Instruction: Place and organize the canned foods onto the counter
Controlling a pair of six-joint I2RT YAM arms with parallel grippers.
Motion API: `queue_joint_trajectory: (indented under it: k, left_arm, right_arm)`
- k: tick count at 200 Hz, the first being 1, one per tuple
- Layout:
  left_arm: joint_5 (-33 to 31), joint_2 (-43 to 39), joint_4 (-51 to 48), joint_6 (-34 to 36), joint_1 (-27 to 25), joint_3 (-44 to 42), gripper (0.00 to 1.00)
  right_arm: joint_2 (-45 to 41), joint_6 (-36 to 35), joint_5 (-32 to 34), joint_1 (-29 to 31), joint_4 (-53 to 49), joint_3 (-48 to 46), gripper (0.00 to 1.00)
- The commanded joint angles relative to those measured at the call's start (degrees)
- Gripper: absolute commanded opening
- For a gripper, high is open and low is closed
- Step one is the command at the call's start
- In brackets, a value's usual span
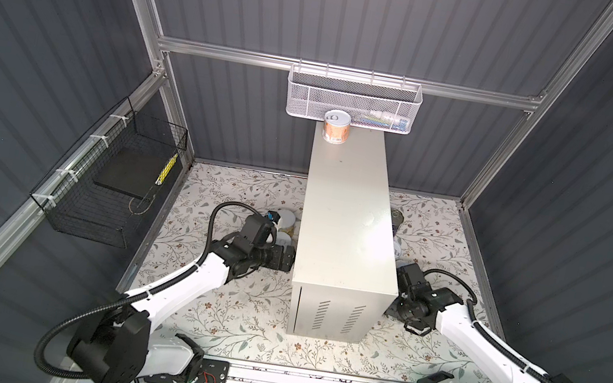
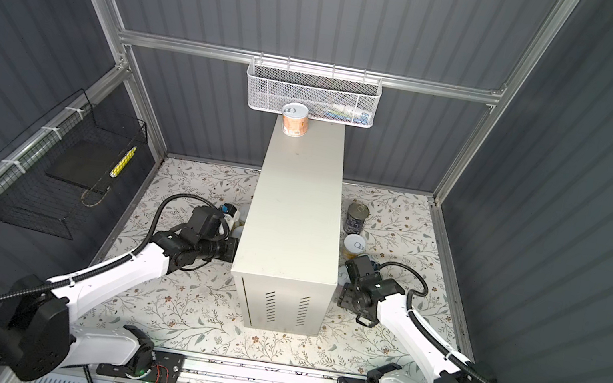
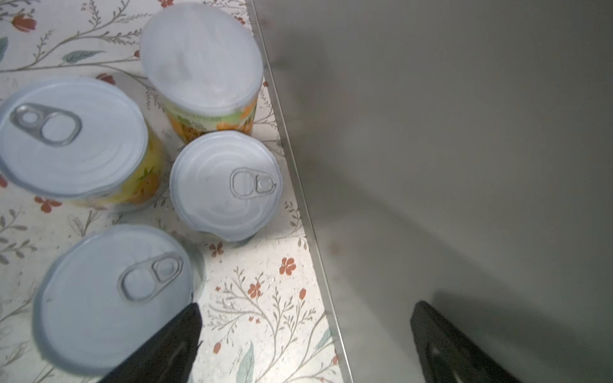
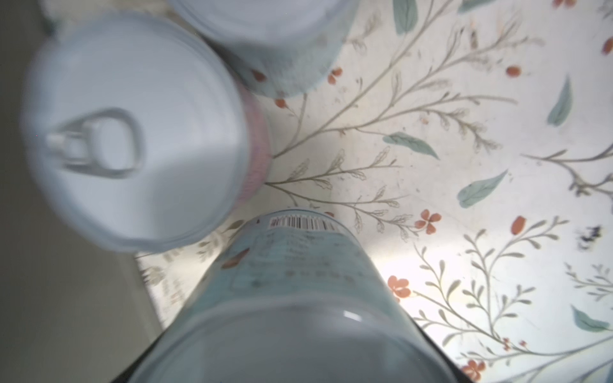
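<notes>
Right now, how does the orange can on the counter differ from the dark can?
The orange can stands at the far end of the counter; the dark can stands on the floral mat beside it. The orange can is shorter, orange-labelled; the dark can is taller, dark blue. Both upright, lids up.

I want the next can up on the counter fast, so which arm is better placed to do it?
Right. Its jaws flank the light-blue can beside the counter, apparently gripping it, so it mainly needs to lift. The left gripper is open and empty, near a pull-tab can.
</notes>
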Motion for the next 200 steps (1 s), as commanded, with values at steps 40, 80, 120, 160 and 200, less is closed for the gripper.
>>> queue_joint_trajectory:
  k: [40,80,120,160,200]
  left_arm:
    - [2.5,0.1,-3.3,1.6,-0.1,2.1,0.99]
    - [0.0,-3.4,-8.3,2.6,-0.1,4.0,0.98]
    - [-4.1,-8.2,-15.1,4.1,-0.1,7.2,0.98]
    - [-4.1,-11.1,-16.0,3.4,0.6,5.6,0.99]
    - [-6.7,-12.6,-16.1,2.5,0.7,4.4,0.98]
  right_arm:
    - [-9.5,-5.1,1.0,0.3,-17.1,16.2,0.0]
    - [-11.2,-6.3,2.8,0.3,-25.8,29.0,0.0]
    - [-9.1,-7.9,2.9,0.6,-31.5,43.5,0.0]
    - [-3.4,-9.3,4.3,1.6,-36.3,56.6,0.0]
    - [2.7,-9.8,6.2,5.2,-36.4,65.1,0.0]
